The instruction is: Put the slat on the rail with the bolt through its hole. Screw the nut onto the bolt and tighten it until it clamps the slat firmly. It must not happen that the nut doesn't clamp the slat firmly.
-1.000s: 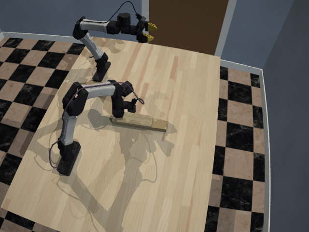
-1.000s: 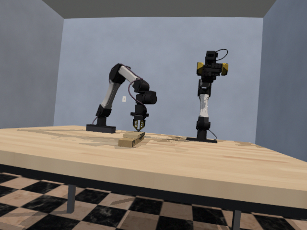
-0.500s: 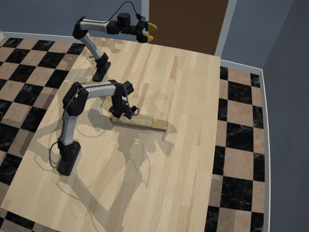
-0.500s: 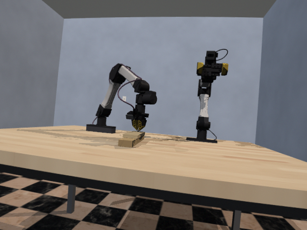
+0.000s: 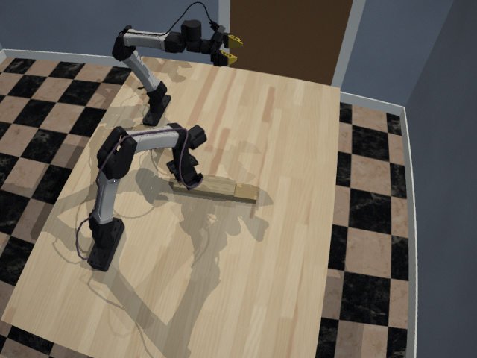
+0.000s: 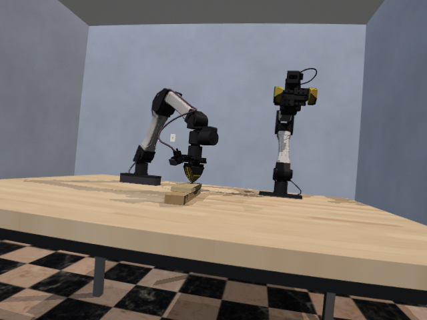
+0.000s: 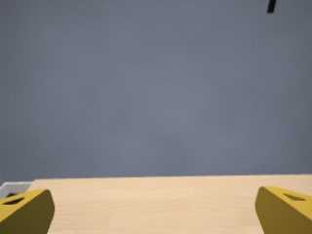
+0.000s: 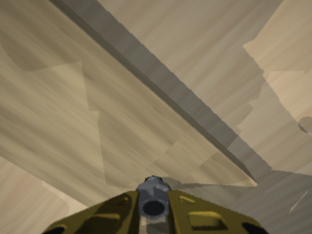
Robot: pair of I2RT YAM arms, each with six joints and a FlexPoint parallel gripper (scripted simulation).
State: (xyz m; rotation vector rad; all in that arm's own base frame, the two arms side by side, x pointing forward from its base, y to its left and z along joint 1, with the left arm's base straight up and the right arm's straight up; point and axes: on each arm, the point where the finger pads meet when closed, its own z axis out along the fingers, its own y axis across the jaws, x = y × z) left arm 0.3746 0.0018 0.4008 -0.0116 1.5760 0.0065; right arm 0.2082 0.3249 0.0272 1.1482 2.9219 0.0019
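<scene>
item, slat: one long, flat, pale wooden slat (image 5: 215, 186) (image 6: 186, 187) (image 8: 58, 112), laid along the top of one thicker wooden rail (image 5: 246, 191) (image 6: 175, 198), whose end was left exposed beyond it, on the side away from the arm bases. long axis: directed outward from the arm side of the table; set diagonally, upper left to lower right, in the right wrist view.

item, nut: one small, round-looking grey nut (image 8: 154, 195) with a dark opening, placed near the slat's arm-side end. the bolt could not be told apart; thread engagement could not be judged.

item, right gripper (image 5: 189, 186) (image 6: 191, 181) (image 8: 154, 210): the nearer, pointed down directly above that end, the slat below it. its yellow fingers were nearly closed, with the nut pinched between the tips.

item, left gripper (image 5: 239, 51) (image 6: 295, 96) (image 7: 156, 210): raised well apart from the work, spread fully, nothing held.

next move, as judged: the nut to be turned about the upright bolt axis, across the slat's length, until firm clamping was secured.

Right end effector (image 5: 188, 177) (image 6: 191, 179) (image 8: 154, 202) now turned further; its wrist cable, too
</scene>
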